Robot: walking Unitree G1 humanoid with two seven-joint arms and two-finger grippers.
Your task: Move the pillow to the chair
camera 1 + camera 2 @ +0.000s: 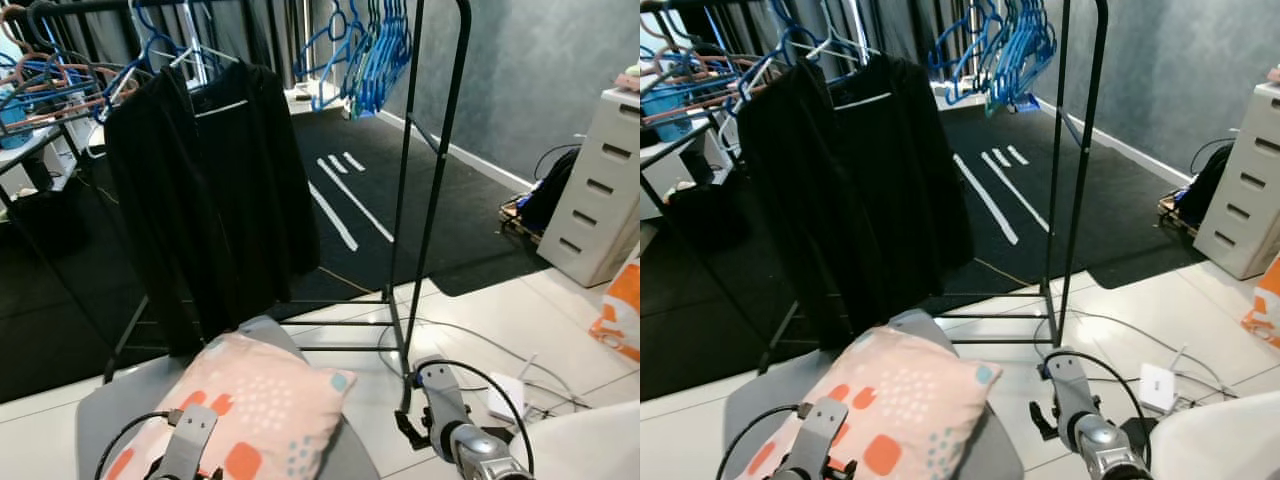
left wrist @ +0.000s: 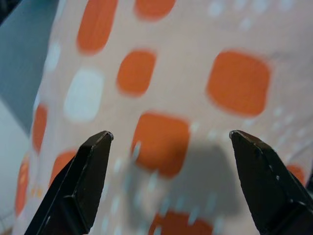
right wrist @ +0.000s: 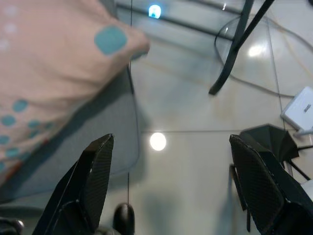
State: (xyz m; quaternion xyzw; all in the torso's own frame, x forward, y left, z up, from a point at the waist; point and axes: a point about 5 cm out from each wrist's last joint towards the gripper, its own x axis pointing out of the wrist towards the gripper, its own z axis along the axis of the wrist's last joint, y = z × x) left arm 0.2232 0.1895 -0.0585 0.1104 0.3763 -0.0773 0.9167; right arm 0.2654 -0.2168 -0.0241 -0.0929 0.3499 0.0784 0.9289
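The pink square pillow with orange and teal patches (image 1: 255, 405) lies on the grey chair seat (image 1: 110, 405), reaching its right edge. The left gripper (image 2: 170, 139) hovers spread wide above the pillow, grasping nothing. The right gripper (image 3: 171, 147), also spread and unladen, hangs over white floor tiles (image 3: 190, 103) beside the seat.

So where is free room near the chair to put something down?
Bare white floor lies between the chair and the rack leg. The chair seat is mostly taken by the pillow. Cables and a white box crowd the floor further right.
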